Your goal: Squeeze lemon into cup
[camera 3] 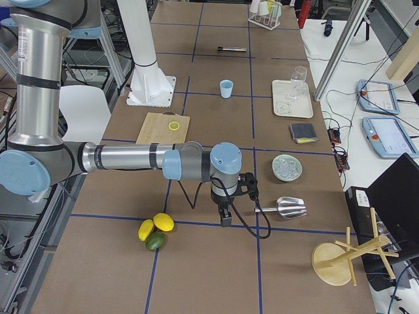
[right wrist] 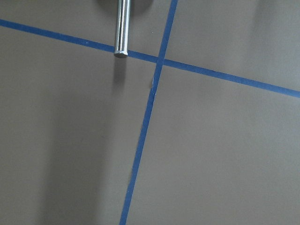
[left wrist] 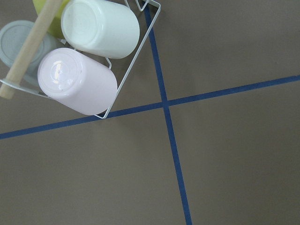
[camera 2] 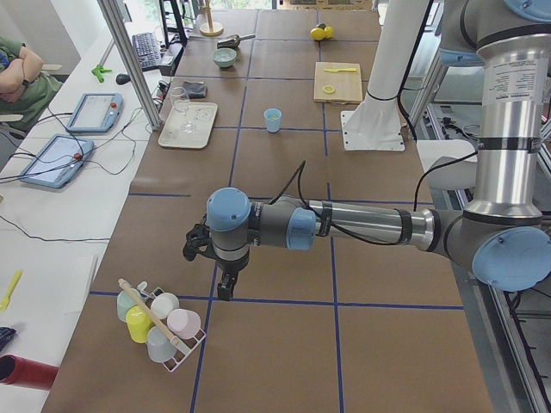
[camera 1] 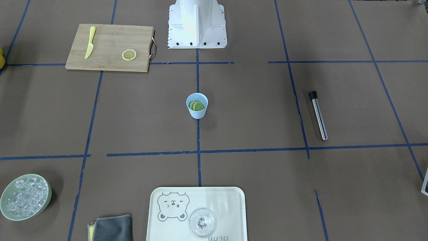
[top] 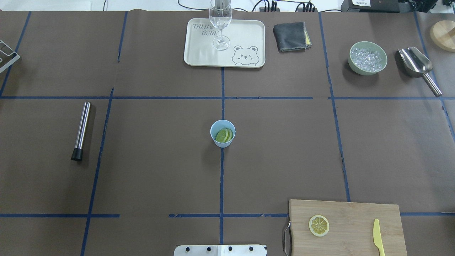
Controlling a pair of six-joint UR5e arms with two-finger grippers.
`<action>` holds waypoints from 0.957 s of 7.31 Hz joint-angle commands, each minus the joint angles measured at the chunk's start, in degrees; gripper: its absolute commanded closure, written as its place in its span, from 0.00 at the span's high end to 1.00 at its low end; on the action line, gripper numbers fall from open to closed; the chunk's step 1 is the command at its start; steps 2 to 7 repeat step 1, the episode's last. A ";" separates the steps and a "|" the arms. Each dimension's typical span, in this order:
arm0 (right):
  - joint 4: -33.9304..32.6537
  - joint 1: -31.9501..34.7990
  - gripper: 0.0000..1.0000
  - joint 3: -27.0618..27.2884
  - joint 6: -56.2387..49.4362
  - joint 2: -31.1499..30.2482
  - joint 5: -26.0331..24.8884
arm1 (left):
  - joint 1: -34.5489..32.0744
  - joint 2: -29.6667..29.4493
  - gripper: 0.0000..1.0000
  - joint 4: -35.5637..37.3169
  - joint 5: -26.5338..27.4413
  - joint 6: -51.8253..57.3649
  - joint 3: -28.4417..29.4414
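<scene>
The light-blue cup (top: 222, 133) stands at the table's centre, also in the front view (camera 1: 197, 105), with greenish-yellow citrus slices (top: 224, 135) inside it. A yellow lemon slice (top: 319, 225) lies flat on the bamboo cutting board (top: 352, 213). My left gripper (camera 2: 224, 291) shows only in the left side view, hanging over the table's left end beside a cup rack (camera 2: 159, 323). My right gripper (camera 3: 224, 218) shows only in the right side view, near a metal scoop (camera 3: 288, 207). I cannot tell if either is open or shut. Both are far from the cup.
A yellow plastic knife (top: 379, 237) lies on the board. A steel muddler (top: 81, 131) lies to the left. At the far edge are a tray (top: 199, 53) with a clear glass (top: 220, 25), a grey cloth (top: 290, 36) and a bowl of ice (top: 367, 57). Whole citrus fruits (camera 3: 155, 230) lie near the right arm.
</scene>
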 commanded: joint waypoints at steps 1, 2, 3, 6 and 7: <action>0.00 -0.06 1.00 -0.44 0.00 -0.03 0.00 | 0.00 0.00 1.00 -0.04 0.00 0.00 0.04; 0.00 -0.06 1.00 -0.44 0.00 -0.03 0.00 | 0.00 0.00 1.00 -0.04 0.00 0.00 0.04; 0.00 -0.06 1.00 -0.44 0.00 -0.03 0.00 | 0.00 0.00 1.00 -0.04 0.00 0.00 0.04; 0.00 -0.06 1.00 -0.44 0.00 -0.03 0.00 | 0.00 0.00 1.00 -0.04 0.00 0.00 0.04; 0.00 -0.06 1.00 -0.44 0.00 -0.03 0.00 | 0.00 0.00 1.00 -0.04 0.00 0.00 0.04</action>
